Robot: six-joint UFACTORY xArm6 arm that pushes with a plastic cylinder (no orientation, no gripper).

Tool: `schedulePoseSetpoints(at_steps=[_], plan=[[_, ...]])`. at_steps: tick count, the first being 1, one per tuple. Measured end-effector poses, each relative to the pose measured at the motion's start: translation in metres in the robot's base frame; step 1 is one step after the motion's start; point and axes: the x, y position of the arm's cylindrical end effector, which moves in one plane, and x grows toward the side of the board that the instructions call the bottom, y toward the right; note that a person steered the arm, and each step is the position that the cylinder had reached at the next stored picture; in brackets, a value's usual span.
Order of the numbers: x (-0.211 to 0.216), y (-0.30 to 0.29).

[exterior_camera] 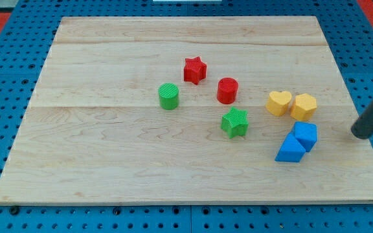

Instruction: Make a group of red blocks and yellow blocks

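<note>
The red star (195, 70) and the red cylinder (227, 90) are seen just above the centre of the frame, near each other. The yellow heart (278, 103) and the yellow hexagon (304, 106) are placed right of centre, touching. My tip (357, 134) is found at the right edge, well apart from the yellow pair; no fingers exist, so nothing is grasped. A risk is judged: if the yellow blocks are pushed leftward carelessly, the green star (235, 123) or the two blue blocks (298, 142) just below could be dragged into the group.
</note>
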Motion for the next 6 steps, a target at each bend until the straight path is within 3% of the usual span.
schedulePoseSetpoints(at_steps=[2, 4, 6], plan=[[-0.030, -0.036], [-0.033, -0.152], [-0.051, -0.187]])
